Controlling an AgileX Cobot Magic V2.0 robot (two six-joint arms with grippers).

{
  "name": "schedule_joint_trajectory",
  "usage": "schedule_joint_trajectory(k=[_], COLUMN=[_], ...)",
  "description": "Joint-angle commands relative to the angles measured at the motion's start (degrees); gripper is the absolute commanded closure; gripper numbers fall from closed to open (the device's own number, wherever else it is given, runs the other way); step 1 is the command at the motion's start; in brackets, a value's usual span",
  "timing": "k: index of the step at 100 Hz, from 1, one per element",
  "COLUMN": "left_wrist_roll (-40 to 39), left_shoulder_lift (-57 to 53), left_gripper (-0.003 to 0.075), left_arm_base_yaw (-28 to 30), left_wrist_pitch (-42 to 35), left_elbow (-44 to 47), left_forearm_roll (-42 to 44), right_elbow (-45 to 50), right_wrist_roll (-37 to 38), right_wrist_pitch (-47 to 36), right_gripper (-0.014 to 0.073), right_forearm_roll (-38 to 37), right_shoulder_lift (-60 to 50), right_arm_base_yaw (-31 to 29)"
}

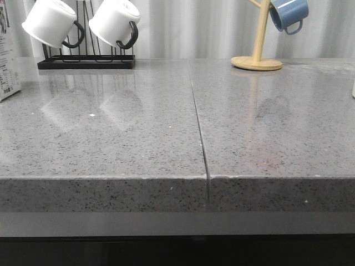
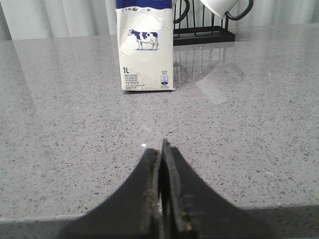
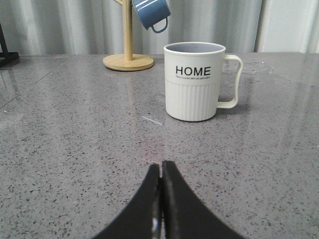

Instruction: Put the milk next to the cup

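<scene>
Ahead of left claw | claw pressed together, empty | milk upright on counter, well apart, nothing between | likely stiff carton, smooth sides, top-heavy if full; grip flat sides mid-height | right claw likewise closed, empty; cup upright ahead of it, handle sideways.

Each gripper has black, tapered fingers (yellowish-flecked edges).
</scene>
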Motion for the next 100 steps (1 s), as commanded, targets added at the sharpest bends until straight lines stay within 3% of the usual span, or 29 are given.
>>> schedule_joint_trajectory(k=[1, 84, 100], left_wrist_roll=[-0.6, -0.6, -0.6], left_shoulder_lift=[-1.7, -1.7, -1.7], left_gripper=[0.0741, 0.0741, 0.0741], left_arm_base_yaw=[0.2, 0.2, 0.2], left_wrist_pitch=[-5.0, -5.0, -5.0], left_elbow=[2.6, 2.6, 2.6], left_forearm_roll=[-0.5, -0.5, -0.5], right_elbow=[-0.6, -0.7, -4.6], right_wrist_roll=[-0.6, -0.6, -0.6], right_wrist_pitch=[-4.4, -4.4, -0.4], right_gripper=[0.066, 0.066, 0.066], right_forearm_roll=[-0.4, -0.4, -0.4], right_shoulder_lift=[-0.9, -0.9, -0.8], right_arm_base_yaw=[-0.1, -0.1, -0.1])
